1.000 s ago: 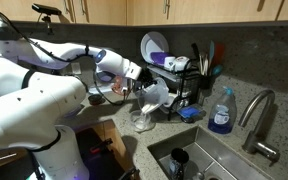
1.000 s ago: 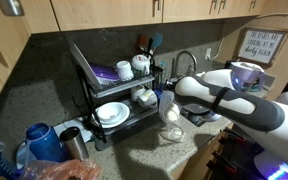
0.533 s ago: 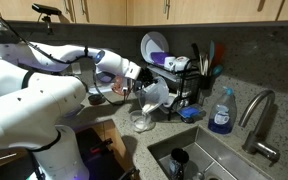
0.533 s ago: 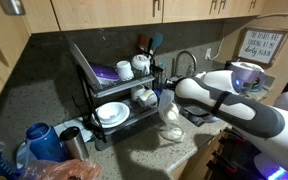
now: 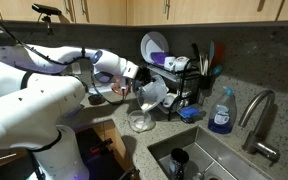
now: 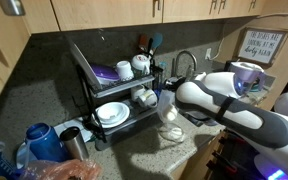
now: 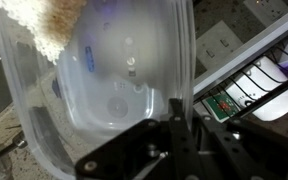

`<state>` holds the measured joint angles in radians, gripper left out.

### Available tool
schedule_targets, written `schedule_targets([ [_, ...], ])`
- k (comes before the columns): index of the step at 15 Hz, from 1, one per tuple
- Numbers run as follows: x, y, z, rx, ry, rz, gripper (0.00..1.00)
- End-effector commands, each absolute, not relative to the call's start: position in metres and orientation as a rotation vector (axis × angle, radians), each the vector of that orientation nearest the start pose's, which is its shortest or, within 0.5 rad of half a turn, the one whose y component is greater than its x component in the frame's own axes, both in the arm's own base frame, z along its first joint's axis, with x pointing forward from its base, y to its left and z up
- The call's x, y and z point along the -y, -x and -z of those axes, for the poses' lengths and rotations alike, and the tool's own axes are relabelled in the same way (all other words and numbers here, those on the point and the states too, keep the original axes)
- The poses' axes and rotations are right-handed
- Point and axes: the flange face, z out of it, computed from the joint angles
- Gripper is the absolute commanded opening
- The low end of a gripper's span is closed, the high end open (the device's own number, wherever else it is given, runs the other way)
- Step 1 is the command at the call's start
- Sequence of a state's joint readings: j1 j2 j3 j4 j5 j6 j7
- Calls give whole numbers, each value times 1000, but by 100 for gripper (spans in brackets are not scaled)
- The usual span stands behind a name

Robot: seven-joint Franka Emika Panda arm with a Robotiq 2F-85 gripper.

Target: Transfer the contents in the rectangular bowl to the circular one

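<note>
My gripper (image 7: pixel 182 118) is shut on the rim of the rectangular bowl (image 7: pixel 94 90), a translucent whitish plastic container. In the wrist view it fills the frame, and pale grainy contents (image 7: pixel 46 22) sit heaped at its top left end. In both exterior views I hold the rectangular bowl (image 5: pixel 152 93) (image 6: pixel 166 110) tilted steeply above the circular one (image 5: pixel 140 121) (image 6: pixel 170 133), a small clear glassy bowl on the counter. The gripper (image 5: pixel 136 80) sits at the container's upper edge.
A black dish rack (image 6: pixel 114 95) with white dishes and a purple plate (image 5: pixel 154 45) stands close behind the bowls. A sink (image 5: pixel 199 160) with tap (image 5: pixel 259 115) and a blue soap bottle (image 5: pixel 221 112) lies beside. A reddish plastic bag lies behind the arm. Kettle and cups (image 6: pixel 39 145) crowd one counter end.
The rectangular bowl has tipped a little further and shifted slightly over the circular one. The arm has barely moved otherwise.
</note>
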<state>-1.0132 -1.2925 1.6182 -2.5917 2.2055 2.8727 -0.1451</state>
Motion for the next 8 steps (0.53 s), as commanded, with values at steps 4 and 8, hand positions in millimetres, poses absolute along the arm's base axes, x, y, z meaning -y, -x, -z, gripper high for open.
schedule_targets([
  [4,-130,-373,-334,-1102,2189,1531,1],
  [8,-128,-366,-333,-1105,2182,1535,1],
])
